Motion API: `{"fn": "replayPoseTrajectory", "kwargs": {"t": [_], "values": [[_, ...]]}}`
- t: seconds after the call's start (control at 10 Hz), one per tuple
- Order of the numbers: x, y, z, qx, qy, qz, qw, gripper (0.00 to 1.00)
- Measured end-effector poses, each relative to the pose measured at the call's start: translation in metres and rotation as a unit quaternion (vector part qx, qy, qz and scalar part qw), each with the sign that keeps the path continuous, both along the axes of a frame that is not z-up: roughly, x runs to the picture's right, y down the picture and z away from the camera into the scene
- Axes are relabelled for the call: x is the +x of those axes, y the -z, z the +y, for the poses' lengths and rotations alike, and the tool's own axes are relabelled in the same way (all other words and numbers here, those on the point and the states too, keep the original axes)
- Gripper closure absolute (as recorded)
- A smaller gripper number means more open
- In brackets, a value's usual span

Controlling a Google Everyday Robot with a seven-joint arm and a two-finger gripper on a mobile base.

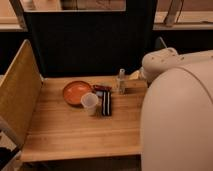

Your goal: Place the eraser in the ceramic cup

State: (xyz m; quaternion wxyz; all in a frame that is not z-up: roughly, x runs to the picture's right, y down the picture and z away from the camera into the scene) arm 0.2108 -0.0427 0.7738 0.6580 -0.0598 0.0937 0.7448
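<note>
**Black eraser flat on the table, right beside the cup**

Wooden planks form the light butcher-block table [75,135]. The long, narrow black eraser with pale lengthwise stripes [106,103] lies flat on it, near the middle. Just to its left, touching or nearly touching, the small off-white ceramic cup with no handle [90,104] stands upright with its mouth open to the top. Behind the cup sits a shallow round orange dish [76,92]. A small dark reddish flat object [102,88] lies at the far end of the eraser, and a slim clear bottle [121,81] stands upright a little further right. The robot's bulky white arm [175,115] fills the right side and overlaps the table's right edge. The gripper is out of sight, so whether it holds anything cannot be told. The eraser lies outside the cup.
</note>
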Motion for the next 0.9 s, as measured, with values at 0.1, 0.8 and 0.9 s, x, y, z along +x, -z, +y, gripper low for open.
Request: {"fn": "replayPoseTrajectory", "kwargs": {"t": [0.1, 0.8, 0.9], "values": [[-0.010, 0.006, 0.002, -0.005, 0.027, -0.004, 0.9996, 0.20], [-0.083, 0.021, 0.040, -0.053, 0.114, -0.022, 0.9918, 0.20], [-0.099, 0.012, 0.045, -0.065, 0.100, -0.031, 0.9924, 0.20]]}}
